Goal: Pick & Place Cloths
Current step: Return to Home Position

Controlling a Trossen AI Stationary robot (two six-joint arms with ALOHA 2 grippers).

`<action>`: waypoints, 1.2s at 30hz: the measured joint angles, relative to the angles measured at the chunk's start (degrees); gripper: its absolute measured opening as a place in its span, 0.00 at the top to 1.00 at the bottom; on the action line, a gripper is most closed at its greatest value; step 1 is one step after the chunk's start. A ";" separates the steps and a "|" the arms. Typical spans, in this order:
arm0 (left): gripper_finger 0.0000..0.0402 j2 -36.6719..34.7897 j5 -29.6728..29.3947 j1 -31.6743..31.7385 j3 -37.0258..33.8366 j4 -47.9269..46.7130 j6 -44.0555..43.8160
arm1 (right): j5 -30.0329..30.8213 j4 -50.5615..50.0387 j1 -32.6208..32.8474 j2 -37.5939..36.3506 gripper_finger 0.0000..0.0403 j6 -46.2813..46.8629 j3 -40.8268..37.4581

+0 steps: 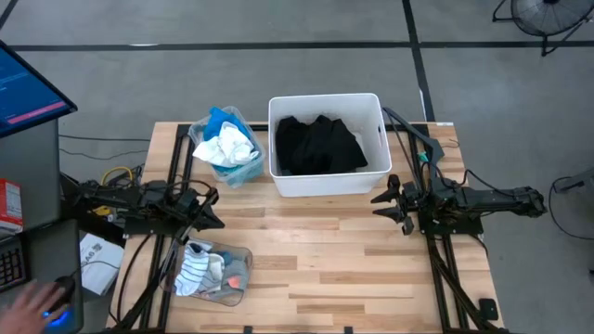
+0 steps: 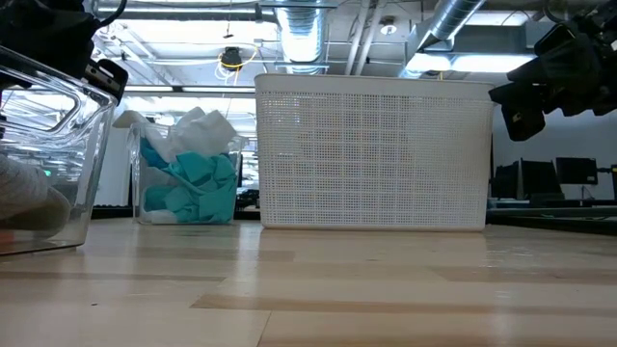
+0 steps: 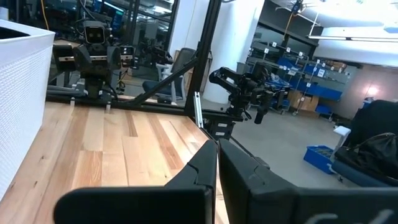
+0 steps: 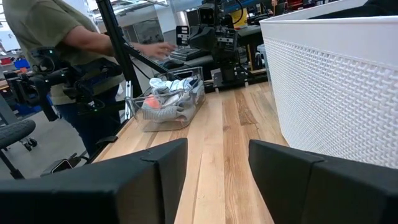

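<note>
A large black cloth lies inside the white tub at the table's far middle. Teal, white and blue cloths are heaped in a clear bin to the tub's left. Grey and striped socks lie in another clear bin at the near left. My left gripper hovers level at the table's left, shut and holding nothing; its fingers meet. My right gripper hovers level at the right, near the tub's near right corner, open with nothing between its fingers.
Bare wooden table spreads between the two arms and toward the near edge. A person stands beyond the table's left edge, with a hand raised near a mouse beside a monitor. Black frame rails run along both sides.
</note>
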 joint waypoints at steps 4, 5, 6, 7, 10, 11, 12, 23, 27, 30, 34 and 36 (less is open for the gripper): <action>1.00 0.00 -0.20 0.00 0.00 0.23 0.00 | 0.00 0.01 0.01 0.01 0.59 0.00 0.01; 1.00 -0.01 -0.20 0.00 0.00 0.27 0.00 | 0.00 0.00 0.01 0.01 0.59 0.00 -0.01; 1.00 0.00 -0.20 0.00 0.00 0.30 0.00 | 0.00 0.02 0.01 0.01 0.59 0.00 0.01; 1.00 0.00 -0.19 0.00 0.00 0.33 0.00 | 0.00 0.00 -0.01 -0.01 0.58 0.00 -0.01; 1.00 0.00 -0.18 0.00 0.00 0.33 0.00 | 0.00 0.00 0.01 0.01 0.58 0.00 0.01; 1.00 0.00 -0.18 0.00 0.00 0.35 0.00 | 0.00 0.02 0.00 -0.01 0.58 0.00 0.00; 1.00 0.00 -0.18 0.00 0.00 0.35 -0.01 | 0.00 0.01 0.01 0.01 0.58 0.00 0.00; 1.00 0.00 -0.14 0.00 0.00 0.75 0.00 | 0.00 0.01 0.01 0.01 0.58 0.00 0.00; 1.00 0.00 -0.14 0.00 0.00 0.75 -0.02 | 0.00 0.02 0.01 0.00 0.58 0.00 0.00; 1.00 0.00 -0.11 0.00 0.00 0.75 -0.02 | 0.00 0.02 0.01 -0.01 0.59 0.00 -0.01; 1.00 0.00 -0.09 0.00 0.00 0.75 0.00 | 0.00 0.01 -0.01 0.01 0.59 0.00 -0.01; 1.00 0.00 0.13 0.00 0.00 0.75 -0.01 | 0.00 0.00 0.01 0.01 0.58 0.00 -0.01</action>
